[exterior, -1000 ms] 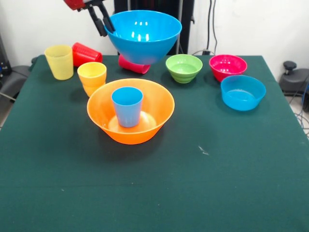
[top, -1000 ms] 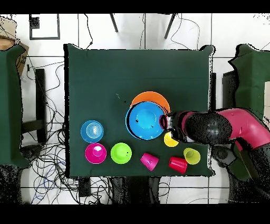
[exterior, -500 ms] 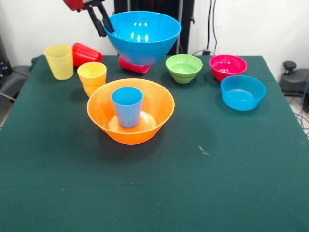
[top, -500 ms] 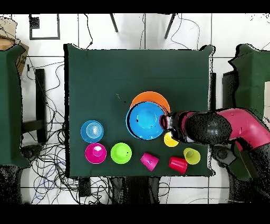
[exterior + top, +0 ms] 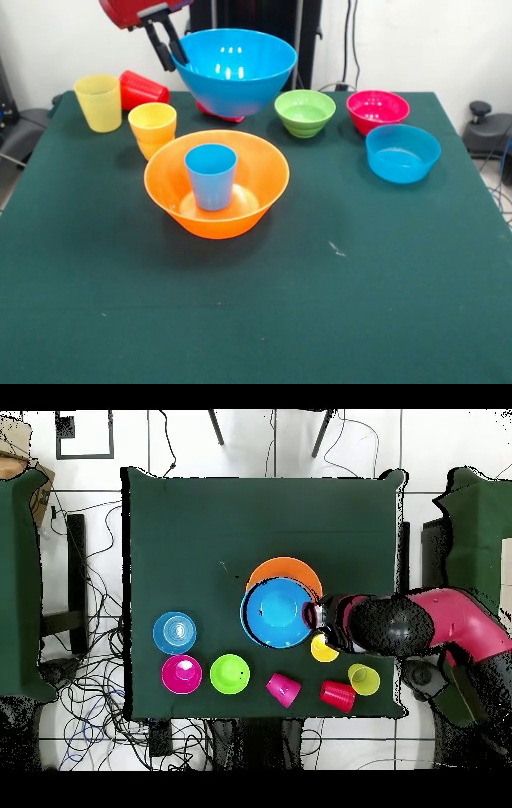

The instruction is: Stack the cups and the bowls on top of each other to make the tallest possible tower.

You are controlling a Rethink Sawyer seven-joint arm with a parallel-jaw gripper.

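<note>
My gripper (image 5: 174,61) is shut on the left rim of the large blue bowl (image 5: 236,72), holding it in the air behind the large orange bowl (image 5: 256,172). The light blue cup (image 5: 211,176) stands upright inside the orange bowl. In the overhead view the blue bowl (image 5: 275,612) covers most of the orange bowl (image 5: 290,567) and hides the cup; the gripper (image 5: 310,616) is at its right rim. A yellow cup (image 5: 152,128) stands left of the orange bowl. The small blue bowl (image 5: 402,152) sits at the right.
A yellow cup (image 5: 98,102) stands at the far left beside a red cup (image 5: 142,88) lying on its side. A pink cup (image 5: 283,688) lies mostly hidden behind the held bowl. A green bowl (image 5: 305,112) and a magenta bowl (image 5: 378,110) sit at the back right.
The held blue bowl has come down slightly with the gripper. Everything on the table has stayed in place.
</note>
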